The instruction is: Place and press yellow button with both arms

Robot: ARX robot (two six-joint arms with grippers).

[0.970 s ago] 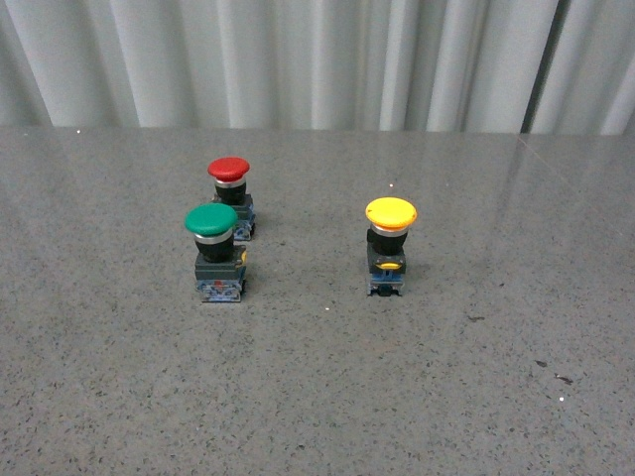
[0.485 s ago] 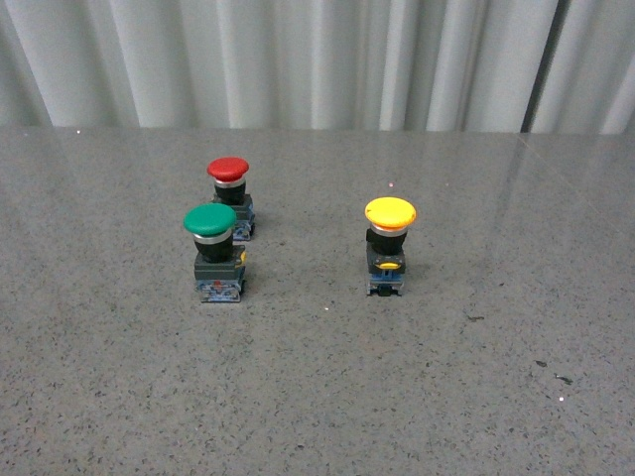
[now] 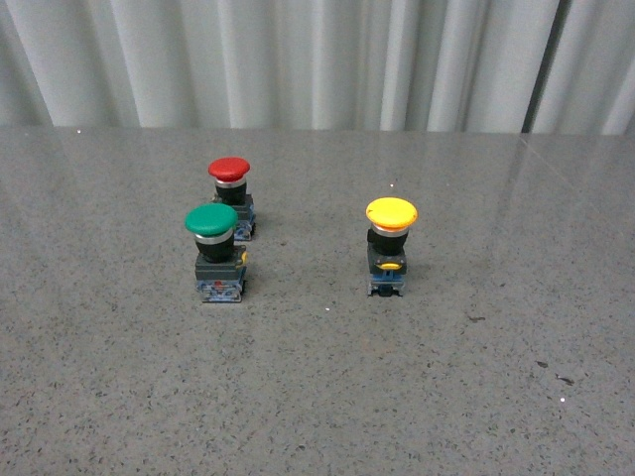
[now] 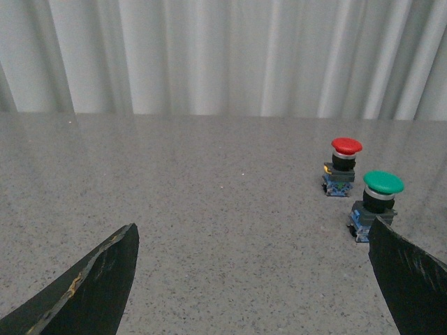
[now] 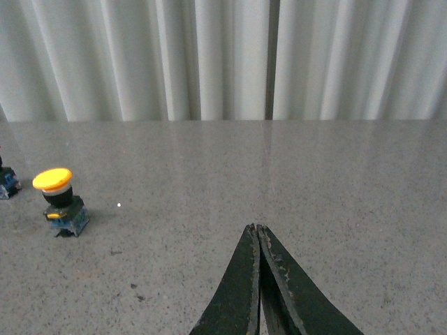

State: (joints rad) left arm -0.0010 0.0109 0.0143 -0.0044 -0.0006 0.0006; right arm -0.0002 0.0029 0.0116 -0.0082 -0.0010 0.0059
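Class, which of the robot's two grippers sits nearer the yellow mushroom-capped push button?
Probably right, though neither is close. The right gripper has the yellow mushroom-capped push button in its camera view; the left gripper sees only the green-capped button and red-capped button.

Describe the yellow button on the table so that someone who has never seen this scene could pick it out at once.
On the grey speckled table in front of the pale curtain, three mushroom-capped push-buttons stand upright. Two sit close together on the left, the green button in front and the red button behind it. The yellow button stands alone to their right, the only one with a yellow cap.
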